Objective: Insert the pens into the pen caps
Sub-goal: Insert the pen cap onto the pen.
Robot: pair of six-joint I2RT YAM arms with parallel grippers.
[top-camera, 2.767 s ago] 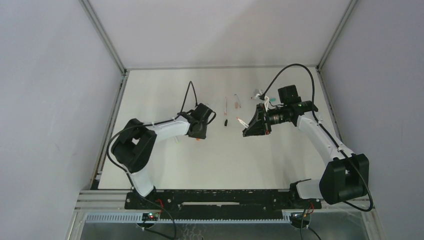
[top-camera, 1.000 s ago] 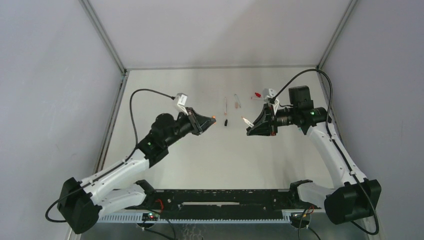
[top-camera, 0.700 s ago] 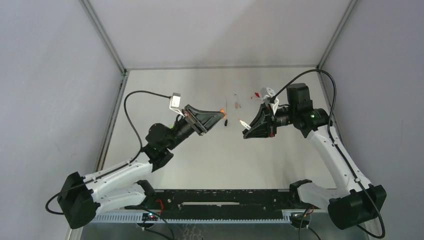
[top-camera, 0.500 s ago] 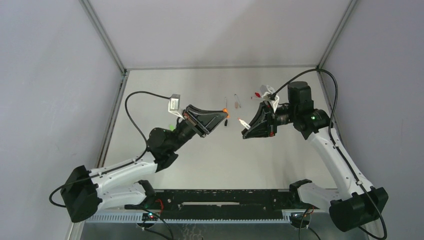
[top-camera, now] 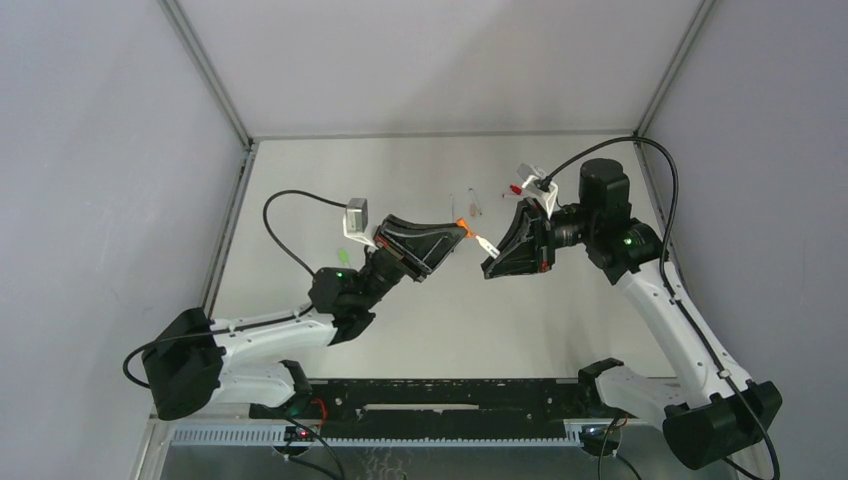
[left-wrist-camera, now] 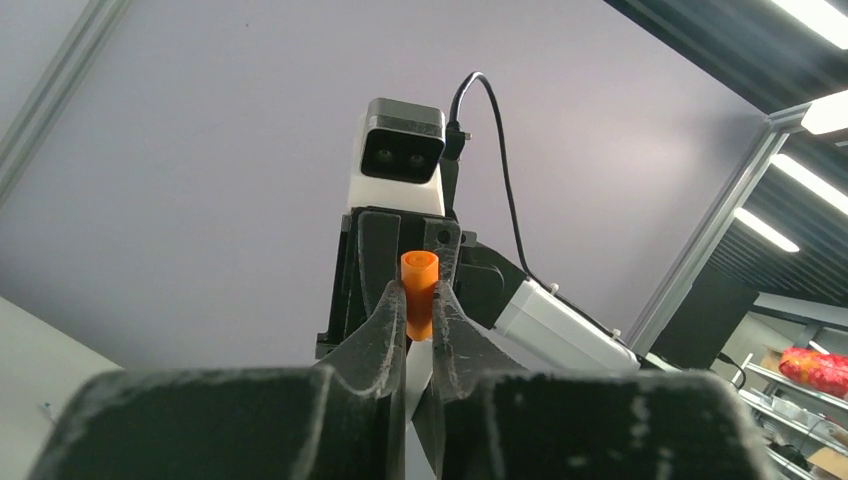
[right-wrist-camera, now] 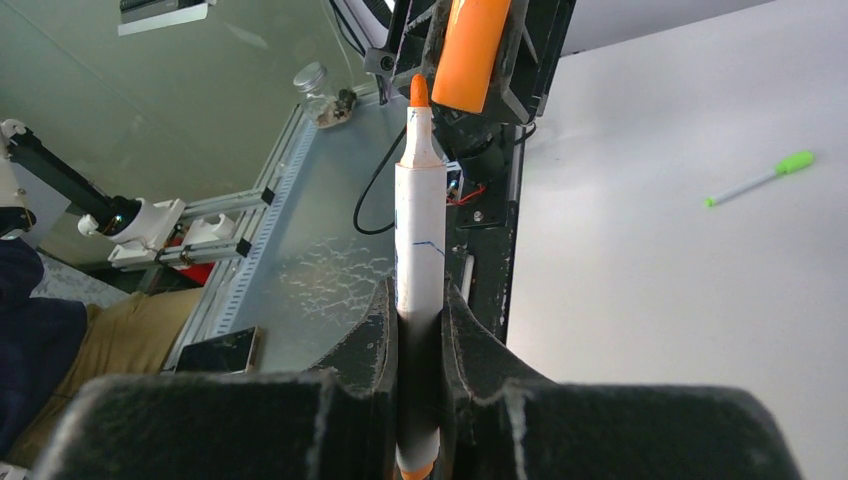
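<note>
Both arms reach inward, raised above the middle of the table (top-camera: 560, 320) and well inside its edges, the left gripper (left-wrist-camera: 420, 300) pinching the orange cap (left-wrist-camera: 419, 285), the right gripper (right-wrist-camera: 420, 315) pinching the white pen (right-wrist-camera: 420, 230) by its barrel, its orange tip at the cap's mouth, perhaps not touching.

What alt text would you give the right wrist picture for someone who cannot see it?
The right tool grips a white pen upright, its orange tip close to an orange cap held by the left tool. A green-ended pen lies on the white table beyond.
</note>
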